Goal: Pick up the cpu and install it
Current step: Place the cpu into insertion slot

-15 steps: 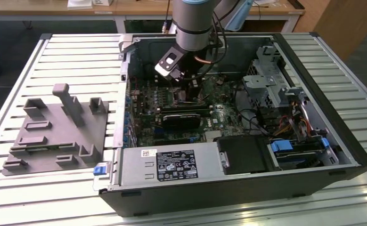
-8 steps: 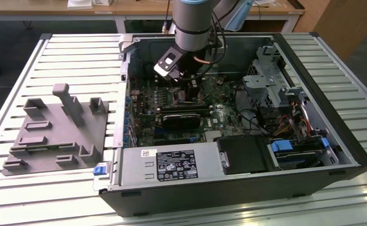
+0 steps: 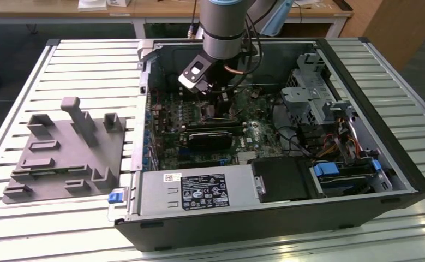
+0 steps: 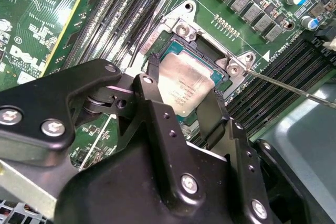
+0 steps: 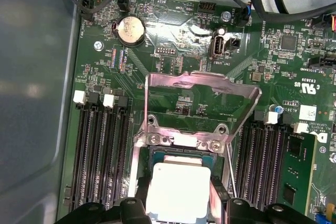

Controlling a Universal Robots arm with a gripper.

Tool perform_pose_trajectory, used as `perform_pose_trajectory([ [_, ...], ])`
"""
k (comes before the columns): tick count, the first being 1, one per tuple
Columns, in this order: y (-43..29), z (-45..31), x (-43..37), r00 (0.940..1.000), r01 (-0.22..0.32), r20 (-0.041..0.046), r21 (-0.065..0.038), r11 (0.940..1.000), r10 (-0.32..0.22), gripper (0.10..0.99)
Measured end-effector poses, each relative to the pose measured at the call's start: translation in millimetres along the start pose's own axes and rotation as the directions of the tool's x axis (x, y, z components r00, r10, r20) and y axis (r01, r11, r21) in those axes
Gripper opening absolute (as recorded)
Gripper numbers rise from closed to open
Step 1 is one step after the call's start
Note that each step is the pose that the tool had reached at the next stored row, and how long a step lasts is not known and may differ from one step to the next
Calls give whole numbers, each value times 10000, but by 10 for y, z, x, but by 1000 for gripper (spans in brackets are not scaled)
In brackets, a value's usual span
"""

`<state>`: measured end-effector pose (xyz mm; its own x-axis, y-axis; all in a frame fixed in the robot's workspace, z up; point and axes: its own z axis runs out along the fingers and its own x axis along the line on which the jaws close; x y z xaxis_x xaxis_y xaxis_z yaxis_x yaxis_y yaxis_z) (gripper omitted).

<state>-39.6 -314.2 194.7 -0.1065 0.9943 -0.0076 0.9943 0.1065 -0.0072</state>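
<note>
My gripper (image 3: 214,109) reaches down into the open computer case, over the motherboard's socket. In both wrist views the cpu (image 4: 184,80) (image 5: 178,184), a flat silver square with a pale rim, sits between the two black fingers (image 4: 153,72), which are open around it. It lies right over the socket (image 4: 207,51), level with or just above it. I cannot tell whether it is fully seated. The gripper (image 4: 182,88) (image 5: 178,200) is not shut on the cpu. The socket's metal load plate (image 5: 202,95) stands hinged open behind it.
A thin metal lever (image 4: 286,85) sticks out beside the socket. Memory slots (image 5: 100,145) flank it on both sides. The case walls (image 3: 143,93) and drive cage (image 3: 310,93) hem the arm in. A grey fixture plate (image 3: 59,158) with upright pegs lies at the exterior view's left.
</note>
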Motion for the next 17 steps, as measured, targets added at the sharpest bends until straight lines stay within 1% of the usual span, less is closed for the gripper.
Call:
perform_pose_trajectory([
  [6, 0, 1, 0, 10000, 0, -3, -2, 10000, 0, 529],
  [8, 2, 6, 3, 10000, 0, -20, -11, 10000, 0, 529],
  [10, 1, 3, 1, 10000, 0, -10, -7, 10000, 0, 541],
  [11, 0, 1, 0, 10000, 0, -4, -2, 10000, 0, 604],
  [17, 0, -13, 0, 10000, 0, -6, -3, 10000, 0, 604],
])
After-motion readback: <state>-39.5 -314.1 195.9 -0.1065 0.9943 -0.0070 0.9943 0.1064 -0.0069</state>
